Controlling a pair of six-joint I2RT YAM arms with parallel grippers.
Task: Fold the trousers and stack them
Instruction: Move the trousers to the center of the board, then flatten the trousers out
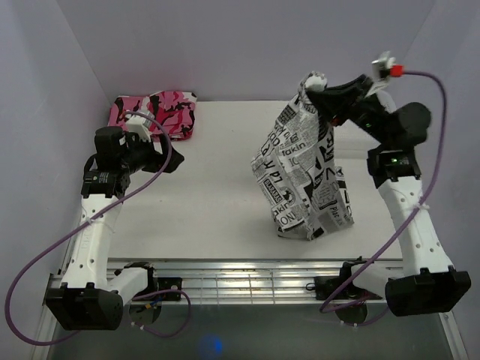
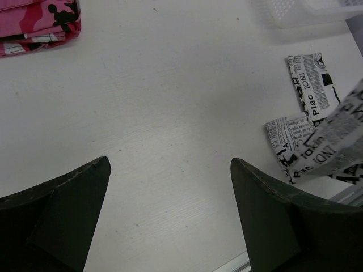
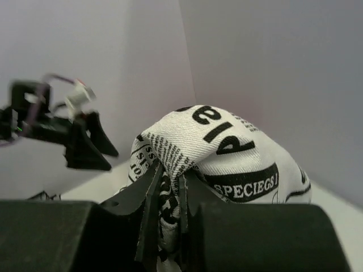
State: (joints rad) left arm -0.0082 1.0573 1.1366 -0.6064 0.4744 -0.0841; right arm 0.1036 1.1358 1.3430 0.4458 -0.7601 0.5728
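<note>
The trousers (image 1: 304, 172), white with black newspaper print, hang from my right gripper (image 1: 321, 96), which is shut on a bunched top edge high over the table's far right. Their lower end rests on the table. In the right wrist view the cloth (image 3: 227, 153) bulges over the shut fingers (image 3: 153, 187). My left gripper (image 1: 154, 139) is open and empty above the table's left side; its wrist view shows both fingers (image 2: 68, 198) wide apart over bare table, with the trousers' lower part (image 2: 317, 130) at the right.
A folded pink, black and white camouflage garment (image 1: 157, 112) lies at the far left corner, also in the left wrist view (image 2: 37, 25). A metal rail (image 1: 240, 281) runs along the near edge. White walls enclose the table.
</note>
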